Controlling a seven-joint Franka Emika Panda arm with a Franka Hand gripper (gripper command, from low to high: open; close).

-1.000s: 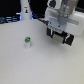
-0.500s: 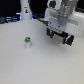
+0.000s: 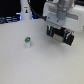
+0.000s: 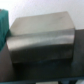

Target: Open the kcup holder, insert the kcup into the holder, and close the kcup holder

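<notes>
The kcup (image 3: 28, 42), a small white pod with a green top, stands upright on the white table in the exterior view's left half. The black boxy kcup holder (image 3: 61, 35) sits to the exterior view's right, directly under the white arm. My gripper (image 3: 58, 28) hangs close over or against the holder, far from the kcup. Its fingers blend into the dark holder, so I cannot tell whether they are open or shut. The wrist view is filled by a blurred grey-dark box surface, the holder (image 4: 42, 42), very near. A teal finger shows there at the left edge.
A tall white post with black marks (image 3: 24, 10) stands at the back, in the exterior view's left. Dark clutter lines the table's far edge (image 3: 10, 21). A teal patch (image 4: 4, 22) shows beside the holder in the wrist view.
</notes>
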